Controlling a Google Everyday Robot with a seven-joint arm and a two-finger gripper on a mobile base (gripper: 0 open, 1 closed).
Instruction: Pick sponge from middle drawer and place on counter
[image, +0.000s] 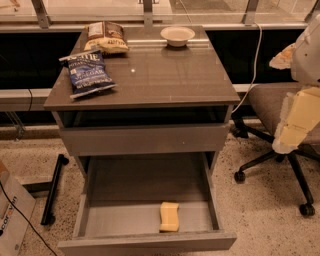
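The pale yellow sponge (169, 216) lies on the floor of the middle drawer (120, 219), near its front wall and a little right of centre. The drawer is pulled fully out below the cabinet. The glossy grey-brown counter (165, 75) tops the cabinet above it. My gripper (295, 127), with pale yellow padding, hangs at the right edge of the view. It is well right of the cabinet, above the height of the counter, far from the sponge.
A blue chip bag (89, 74) and a brown-yellow chip bag (106, 37) lie on the counter's left side. A white bowl (177, 35) sits at the back. An office chair (272, 107) stands beside the gripper. A black bar (54, 190) and a box (10, 220) are on the floor at left.
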